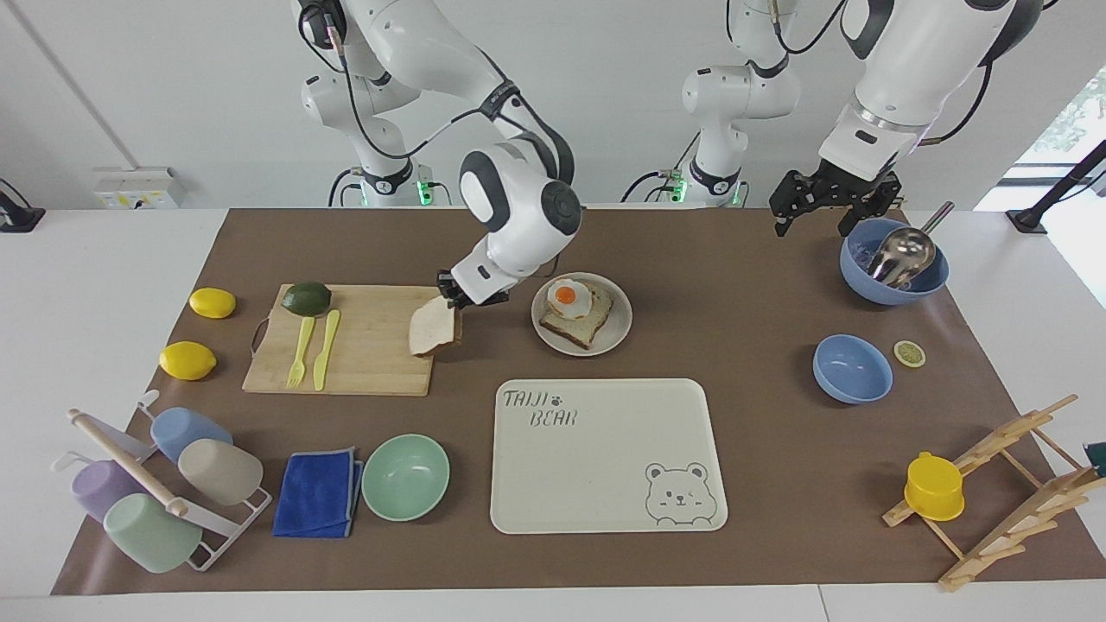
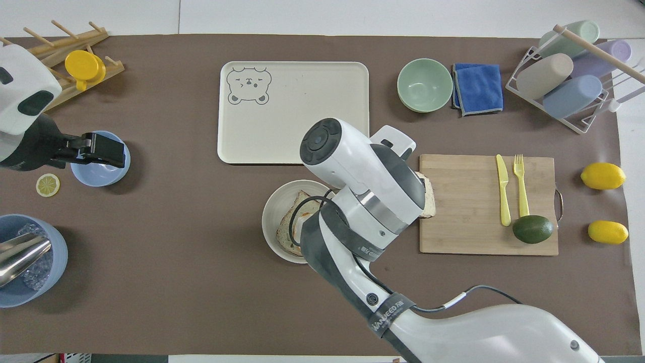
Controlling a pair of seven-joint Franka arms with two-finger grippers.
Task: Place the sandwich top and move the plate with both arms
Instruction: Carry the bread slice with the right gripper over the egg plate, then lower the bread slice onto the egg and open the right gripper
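Note:
My right gripper (image 1: 456,302) is shut on one edge of the sandwich top (image 1: 434,329), a plain bread slice. The slice hangs tilted, nearly on edge, over the end of the wooden cutting board (image 1: 363,354) beside the plate. In the overhead view only a sliver of the slice (image 2: 429,199) shows past the right arm's hand. The cream plate (image 1: 618,333) holds a toast slice with a fried egg (image 1: 570,298); in the overhead view the arm covers part of the plate (image 2: 269,222). My left gripper (image 1: 831,207) waits open in the air over the small blue bowl (image 2: 88,174).
The "Taiji Bear" tray (image 1: 605,466) lies farther from the robots than the plate, the mint bowl (image 1: 405,476) and blue cloth (image 1: 318,492) beside it. Fork, knife and avocado (image 1: 306,298) are on the board; two lemons (image 1: 187,359) and a cup rack (image 1: 155,484) are toward the right arm's end.

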